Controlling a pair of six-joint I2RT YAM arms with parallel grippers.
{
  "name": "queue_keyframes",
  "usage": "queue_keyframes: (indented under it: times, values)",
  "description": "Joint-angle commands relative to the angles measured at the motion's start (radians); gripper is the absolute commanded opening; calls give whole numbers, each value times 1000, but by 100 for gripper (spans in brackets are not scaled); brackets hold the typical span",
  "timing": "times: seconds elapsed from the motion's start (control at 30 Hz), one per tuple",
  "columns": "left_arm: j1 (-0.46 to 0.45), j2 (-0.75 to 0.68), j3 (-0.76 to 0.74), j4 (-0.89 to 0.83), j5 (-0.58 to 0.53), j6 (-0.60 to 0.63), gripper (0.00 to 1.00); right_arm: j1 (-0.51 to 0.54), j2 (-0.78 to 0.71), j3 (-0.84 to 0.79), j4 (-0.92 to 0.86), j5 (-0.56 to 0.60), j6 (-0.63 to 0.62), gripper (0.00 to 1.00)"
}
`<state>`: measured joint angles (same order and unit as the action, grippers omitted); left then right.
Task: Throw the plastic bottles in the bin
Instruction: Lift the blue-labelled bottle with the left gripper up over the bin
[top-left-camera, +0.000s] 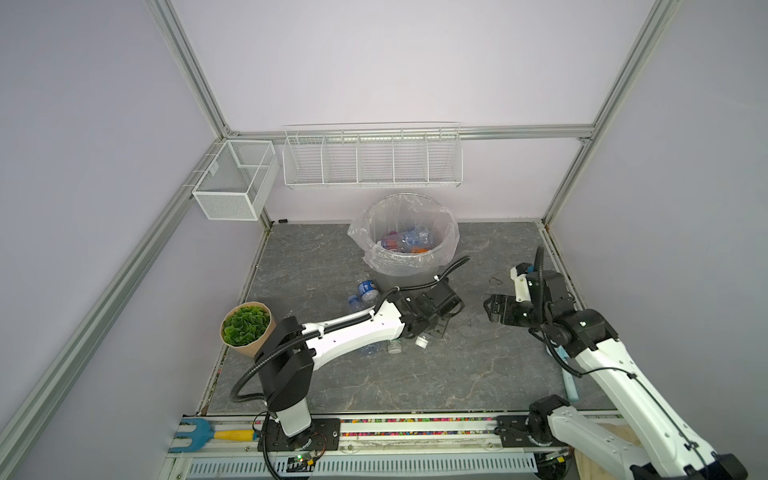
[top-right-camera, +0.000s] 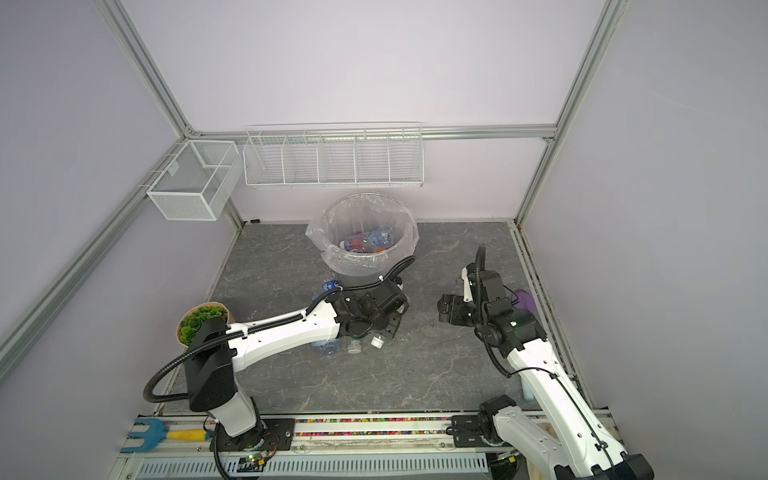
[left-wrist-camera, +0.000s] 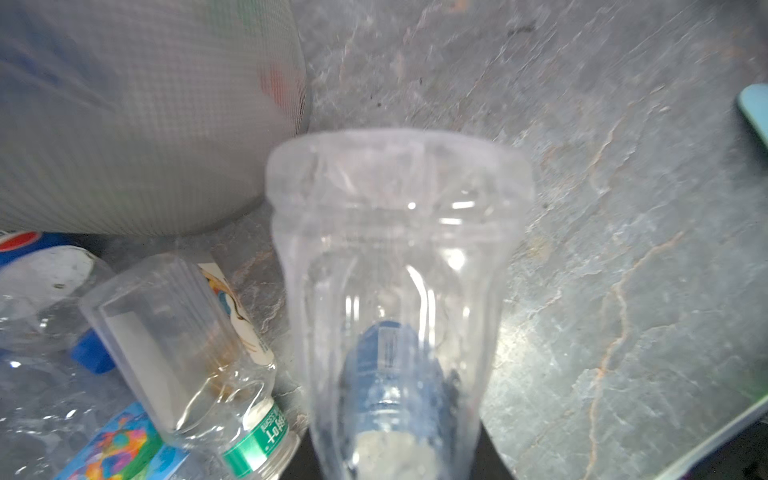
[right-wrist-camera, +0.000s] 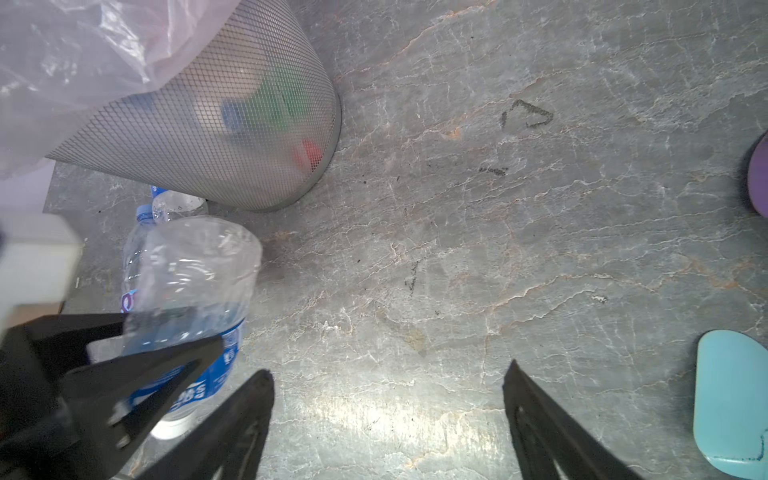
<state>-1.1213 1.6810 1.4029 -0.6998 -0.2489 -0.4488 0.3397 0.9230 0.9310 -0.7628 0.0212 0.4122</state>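
Note:
My left gripper (top-left-camera: 438, 328) is shut on a clear plastic bottle (left-wrist-camera: 399, 270) with a blue label, held low over the floor beside the bin. The right wrist view shows the left gripper's black fingers (right-wrist-camera: 166, 357) clamped around that bottle (right-wrist-camera: 195, 270). The bin (top-left-camera: 390, 276) is a grey mesh bucket lined with a clear bag, and several bottles (top-left-camera: 407, 241) lie inside it. More bottles lie on the floor left of the bin (top-left-camera: 368, 291) and under the left arm (top-left-camera: 395, 347). My right gripper (top-left-camera: 492, 309) hangs open and empty over bare floor (right-wrist-camera: 386, 370), to the right of the left gripper.
A potted green plant (top-left-camera: 245, 328) stands left of the left arm. White wire baskets (top-left-camera: 372, 158) hang on the back wall. A light blue object (right-wrist-camera: 731, 403) and a purple one (top-right-camera: 524, 300) lie near the right arm. A blue and yellow garden fork (top-left-camera: 208, 434) lies on the front rail.

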Motion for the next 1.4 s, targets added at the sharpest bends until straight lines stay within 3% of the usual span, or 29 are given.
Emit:
queue_keyframes:
  times: [0.0, 0.3, 0.53, 0.83, 1.37]
  values:
    - [-18, -92, 51, -14, -61, 38, 13, -7, -15, -6, -13, -1, 11, 89]
    - [-25, -313, 24, 112, -93, 121, 13, -10, -15, -1, -11, -12, 13, 89]
    - [-26, -496, -60, 285, -182, 215, 13, -10, -9, -3, -2, -31, 19, 89]
    - [-24, -555, 40, 277, -278, 352, 14, -11, -7, -2, 8, -49, 22, 89]
    - [6, -527, 218, 257, -283, 469, 15, -11, -6, -10, 10, -88, 29, 89]
